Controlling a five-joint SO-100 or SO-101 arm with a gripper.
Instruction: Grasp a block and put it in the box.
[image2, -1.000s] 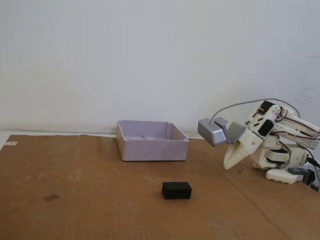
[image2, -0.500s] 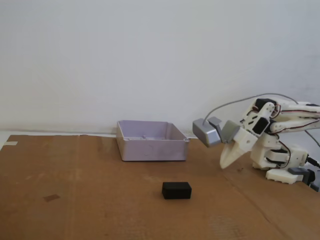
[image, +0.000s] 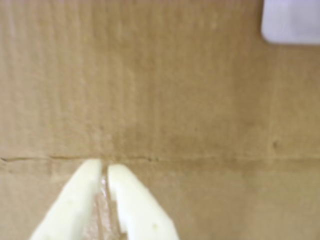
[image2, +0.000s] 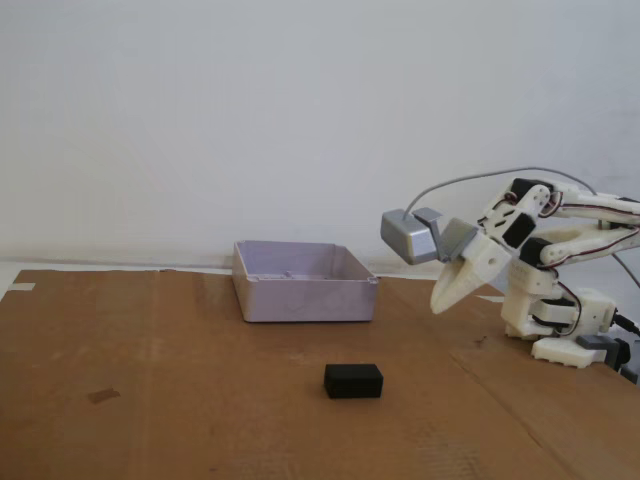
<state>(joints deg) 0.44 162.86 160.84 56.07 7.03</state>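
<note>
The small black block (image2: 353, 381) lies on the cardboard in the fixed view, in front of the pale lilac-grey box (image2: 303, 281). My white gripper (image2: 438, 303) hangs above the cardboard to the right of the box and up and right of the block, fingers together and holding nothing. In the wrist view the gripper (image: 104, 166) enters from the bottom with its tips shut over bare cardboard. A corner of the box (image: 291, 21) shows at the top right there; the block is out of that view.
Brown cardboard (image2: 180, 400) covers the table, with a crease running across it (image: 200, 160). The arm's white base (image2: 560, 320) stands at the right edge. A grey camera module (image2: 408, 237) with a cable sits on the wrist. A white wall is behind.
The arm has risen and reached leftward, bringing the shut gripper higher and closer to the box. Block and box have not moved.
</note>
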